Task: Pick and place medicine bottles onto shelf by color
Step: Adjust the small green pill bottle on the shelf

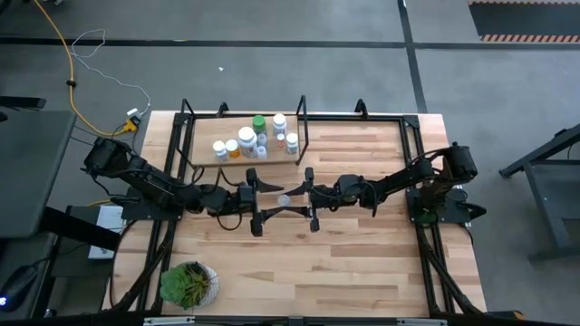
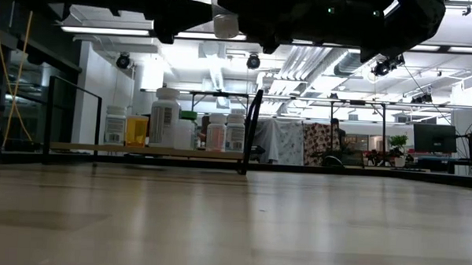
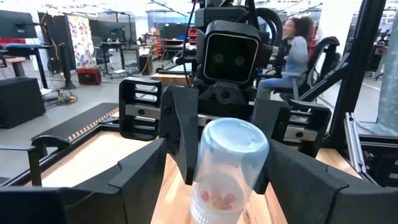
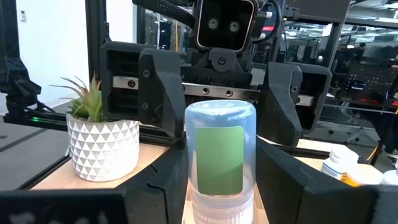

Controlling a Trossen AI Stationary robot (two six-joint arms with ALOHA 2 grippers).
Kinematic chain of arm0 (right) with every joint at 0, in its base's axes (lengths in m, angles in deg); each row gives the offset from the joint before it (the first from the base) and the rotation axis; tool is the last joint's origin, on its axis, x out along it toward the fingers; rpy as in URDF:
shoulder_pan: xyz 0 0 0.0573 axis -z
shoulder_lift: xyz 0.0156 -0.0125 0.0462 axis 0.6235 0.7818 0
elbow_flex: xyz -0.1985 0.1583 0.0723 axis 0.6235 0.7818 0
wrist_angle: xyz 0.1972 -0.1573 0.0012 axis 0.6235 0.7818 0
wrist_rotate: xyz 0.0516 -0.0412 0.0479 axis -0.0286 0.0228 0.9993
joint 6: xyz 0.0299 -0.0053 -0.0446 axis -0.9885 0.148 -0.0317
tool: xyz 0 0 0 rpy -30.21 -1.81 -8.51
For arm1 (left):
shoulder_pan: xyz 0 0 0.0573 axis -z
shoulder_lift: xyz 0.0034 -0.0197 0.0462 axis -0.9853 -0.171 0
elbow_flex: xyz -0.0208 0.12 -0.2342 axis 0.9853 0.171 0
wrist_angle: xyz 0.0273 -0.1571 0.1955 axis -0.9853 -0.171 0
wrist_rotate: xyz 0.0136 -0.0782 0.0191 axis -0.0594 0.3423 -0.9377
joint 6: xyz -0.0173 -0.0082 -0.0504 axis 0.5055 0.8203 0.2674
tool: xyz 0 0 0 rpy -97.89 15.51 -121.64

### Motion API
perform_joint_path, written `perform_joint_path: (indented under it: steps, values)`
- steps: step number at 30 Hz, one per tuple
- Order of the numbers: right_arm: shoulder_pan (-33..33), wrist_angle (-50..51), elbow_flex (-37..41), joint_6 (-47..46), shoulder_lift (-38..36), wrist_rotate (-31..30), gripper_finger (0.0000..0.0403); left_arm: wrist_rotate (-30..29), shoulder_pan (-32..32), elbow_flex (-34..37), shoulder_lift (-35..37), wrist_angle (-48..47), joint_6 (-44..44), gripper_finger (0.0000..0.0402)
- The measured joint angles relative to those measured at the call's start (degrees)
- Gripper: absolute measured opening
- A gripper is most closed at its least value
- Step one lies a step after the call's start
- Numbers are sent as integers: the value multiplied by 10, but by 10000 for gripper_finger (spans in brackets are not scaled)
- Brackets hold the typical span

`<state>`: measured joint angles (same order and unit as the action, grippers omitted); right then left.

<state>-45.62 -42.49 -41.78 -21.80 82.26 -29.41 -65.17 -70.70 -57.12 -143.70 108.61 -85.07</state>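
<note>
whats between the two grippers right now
A clear bottle with a green label, held up between left gripper and right gripper; clearest in both wrist views.

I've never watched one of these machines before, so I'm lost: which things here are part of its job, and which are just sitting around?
Part of the job:
- clear bottle held in the air between the left gripper and the right gripper
- medicine bottles already on the shelf

Just lying about:
- potted plant at the table's near left corner
- yellow cable on the floor
</note>
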Motion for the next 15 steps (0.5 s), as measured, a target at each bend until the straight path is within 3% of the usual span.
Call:
perform_joint_path:
  steps: [15]
  values:
    - [-1, -27, 0, -5, 0, 4, 149, 49, -1, -19, -40, 21, -29, 257]
